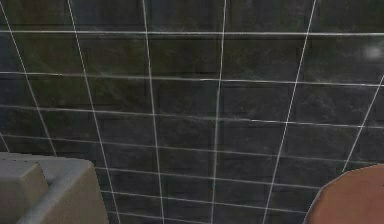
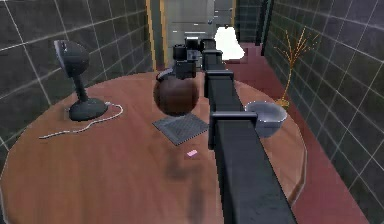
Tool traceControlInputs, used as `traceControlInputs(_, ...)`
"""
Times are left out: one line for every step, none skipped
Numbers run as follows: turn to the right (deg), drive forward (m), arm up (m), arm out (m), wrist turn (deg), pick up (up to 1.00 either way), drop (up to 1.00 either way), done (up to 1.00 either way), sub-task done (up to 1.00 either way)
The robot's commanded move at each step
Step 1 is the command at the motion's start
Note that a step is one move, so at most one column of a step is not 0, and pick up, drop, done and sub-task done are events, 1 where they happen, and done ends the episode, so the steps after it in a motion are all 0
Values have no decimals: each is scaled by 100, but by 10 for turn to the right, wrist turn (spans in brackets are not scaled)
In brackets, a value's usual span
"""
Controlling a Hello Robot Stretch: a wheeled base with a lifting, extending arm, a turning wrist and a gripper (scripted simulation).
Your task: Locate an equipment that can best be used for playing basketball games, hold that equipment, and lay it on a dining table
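Entry: ball at arm's end, over the counter.

- You have the arm (image 2: 236, 140) reaching out across the round wooden counter (image 2: 90, 170). This fits the laying step, as the far end is well inside the rim.
- The dark brown ball (image 2: 178, 96) sits just at the fingers (image 2: 178, 68), with the counter top behind it. From shape and colour, take it as the basketball.
- You cannot tell whether the ball hangs from the fingers or rests on the wood, so whether anything is held is unresolved. Nor do the views show how the fingers stand, whether apart, together or set on the ball.
- A flat grey mat (image 2: 182, 127) lies just in front of the ball, with a small pink bit (image 2: 193, 153) nearer the rim. A bowl (image 2: 266, 116) is close beside the arm on the other side. A black fan (image 2: 76, 72) with its cord stands well apart on the arm side view's left.
- The forward view faces a dark tiled wall (image 1: 190, 90). The brown curve at its lower right is likely the same counter's edge.

Judgement: the task looks near its end. If the ball is aloft, lower it onto bare wood between mat and fan. Risk: a round ball may roll toward the rim or knock the bowl.
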Motion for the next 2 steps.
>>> traceControlInputs(0, 0, 0, -10, 0, 0, 0, 0, 0)
traceControlInputs(0, 0, 0, 0, 0, 0, 0, 100, 0)
